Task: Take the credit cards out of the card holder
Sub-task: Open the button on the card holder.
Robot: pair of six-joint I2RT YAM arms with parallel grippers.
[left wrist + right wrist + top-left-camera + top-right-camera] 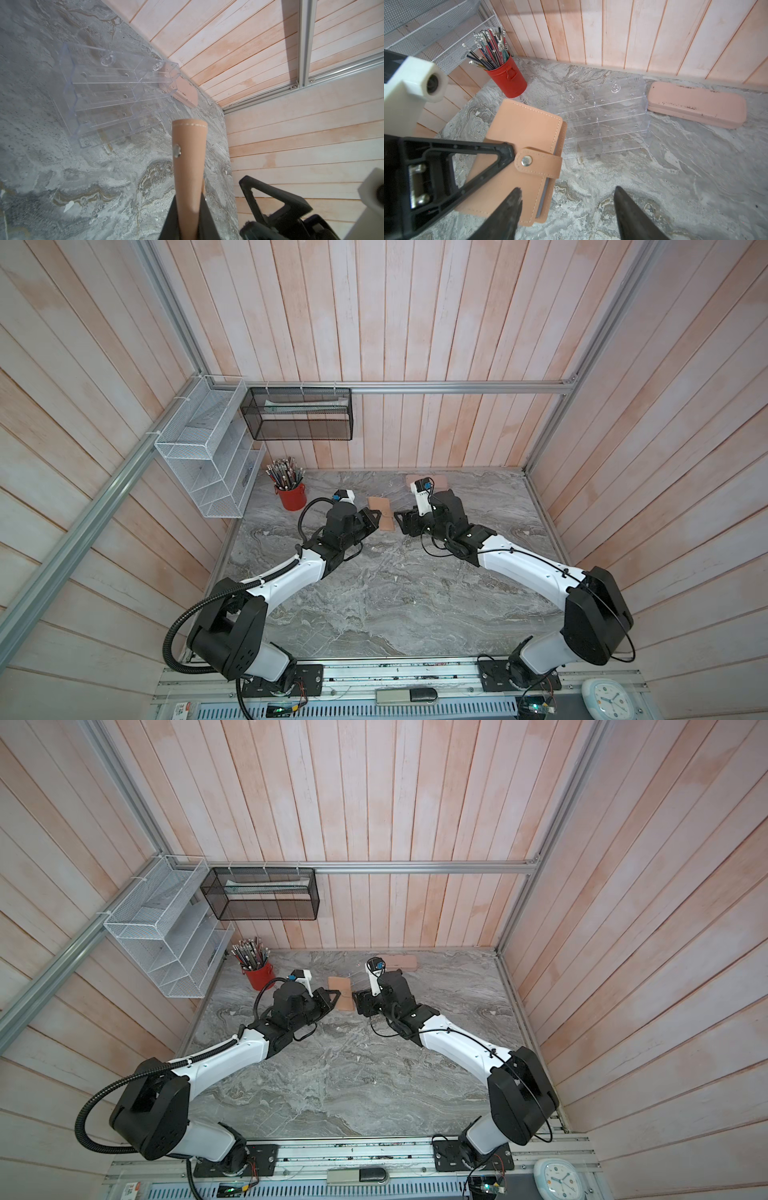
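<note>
Card holder point(519, 128) is held closed above the marble-look counter point(675, 176), between the arms. Left gripper point(373, 515) fingers are clenched on the holder's body. Right gripper point(567, 190) fingers are released, hovering at the holder's near right edge. My read: the left holds the holder while the right goes for the snap tab. Stitched tan leather, metal stud, cards hidden.

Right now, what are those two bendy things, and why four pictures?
They are two robot arms with pincers, called grippers. Two pictures look down from above; two come from little cameras on the wrists. A tan card holder is held up over the grey marbled table; on the table lie a clear plastic rack, a pink case and a red cup of pencils. The left gripper is pinched shut on the card holder. Its snap is fastened, so no cards show. The right gripper is open at its other side.
</note>
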